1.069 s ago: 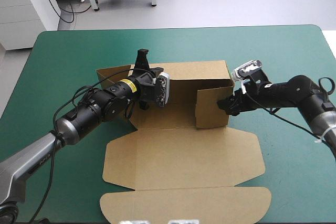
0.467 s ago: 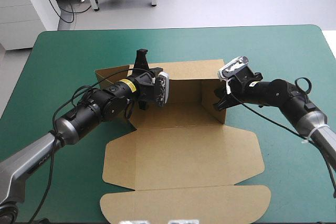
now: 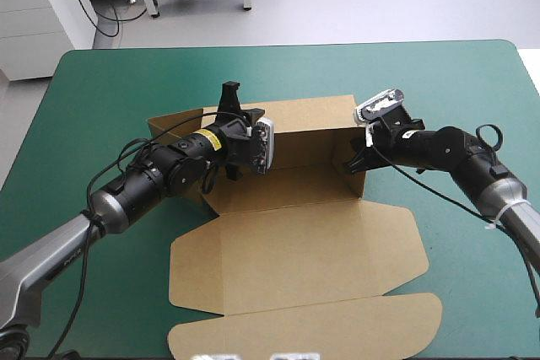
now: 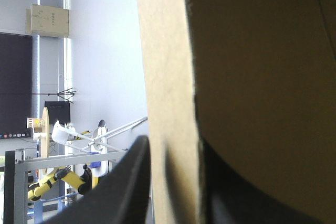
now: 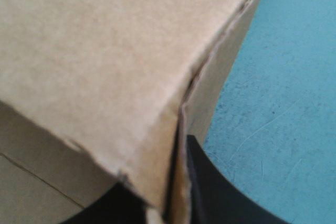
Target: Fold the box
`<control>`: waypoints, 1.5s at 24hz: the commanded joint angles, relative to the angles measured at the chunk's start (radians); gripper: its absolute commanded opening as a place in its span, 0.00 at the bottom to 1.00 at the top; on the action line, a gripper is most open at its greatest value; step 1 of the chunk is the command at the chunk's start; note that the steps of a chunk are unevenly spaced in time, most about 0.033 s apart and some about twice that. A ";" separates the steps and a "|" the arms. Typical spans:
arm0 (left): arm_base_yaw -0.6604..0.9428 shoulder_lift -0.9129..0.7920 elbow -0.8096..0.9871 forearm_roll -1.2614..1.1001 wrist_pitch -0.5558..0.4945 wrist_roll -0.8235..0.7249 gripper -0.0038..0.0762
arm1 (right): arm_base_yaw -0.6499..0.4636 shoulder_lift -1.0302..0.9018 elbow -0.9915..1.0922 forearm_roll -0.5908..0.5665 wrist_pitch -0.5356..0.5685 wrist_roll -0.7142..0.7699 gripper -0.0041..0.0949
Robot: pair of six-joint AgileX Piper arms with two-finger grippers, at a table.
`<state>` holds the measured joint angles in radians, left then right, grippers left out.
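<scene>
High view: the brown box [image 3: 295, 242] lies mid-way across the teal-green table [image 3: 101, 90], with its rear wall [image 3: 308, 124] raised along the far side and its lid panels [image 3: 304, 326] flat toward the near edge. The left gripper [image 3: 229, 128] sits at the left end of that wall and the right gripper [image 3: 354, 160] at its right-hand corner, where a short end wall [image 3: 350, 179] stands upright. The step in hand appears to be squaring the end walls against the rear wall. To do it well, move both arms in step so the sheet does not skew, turn each panel about its scored crease rather than dragging it, and hold the base flat on the cover; uneven pull would likely twist the board or slide the whole box. Left wrist view: the left gripper's black fingers [image 4: 126, 187] are partly open and opening, letting go of a panel of the box whose cut edge runs up between them and past the tips. Right wrist view: the right gripper's black fingers [image 5: 226, 198] are nearly together, pinching the box at the corner, with the corner's outer face rising just ahead and bare cover beside it
</scene>
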<state>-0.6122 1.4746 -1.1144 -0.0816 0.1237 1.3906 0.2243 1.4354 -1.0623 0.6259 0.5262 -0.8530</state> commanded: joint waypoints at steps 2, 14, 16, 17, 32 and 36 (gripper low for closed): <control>-0.035 -0.045 -0.027 -0.041 -0.155 -0.050 0.63 | 0.028 -0.032 -0.026 0.022 -0.022 -0.011 0.02; -0.245 -0.158 -0.041 -0.098 -0.184 -0.045 0.78 | 0.046 -0.032 -0.035 -0.477 -0.338 0.553 0.02; -0.274 -0.167 -0.043 -0.098 -0.178 -0.045 0.77 | 0.022 -0.019 -0.036 -0.525 -0.370 0.651 0.02; -0.289 -0.173 -0.043 -0.098 -0.160 -0.045 0.75 | 0.003 -0.009 -0.040 -0.527 -0.368 0.681 0.02; -0.298 -0.102 -0.472 -0.056 0.744 -0.314 0.07 | -0.012 -0.004 -0.040 -0.526 -0.353 0.679 0.02; -0.228 -0.033 -0.612 0.023 0.845 -0.480 0.07 | -0.012 -0.004 -0.040 -0.529 -0.353 0.679 0.02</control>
<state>-0.8884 1.4337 -1.6175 -0.1011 0.9559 1.0525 0.2174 1.4666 -1.0647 0.0971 0.2541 -0.1761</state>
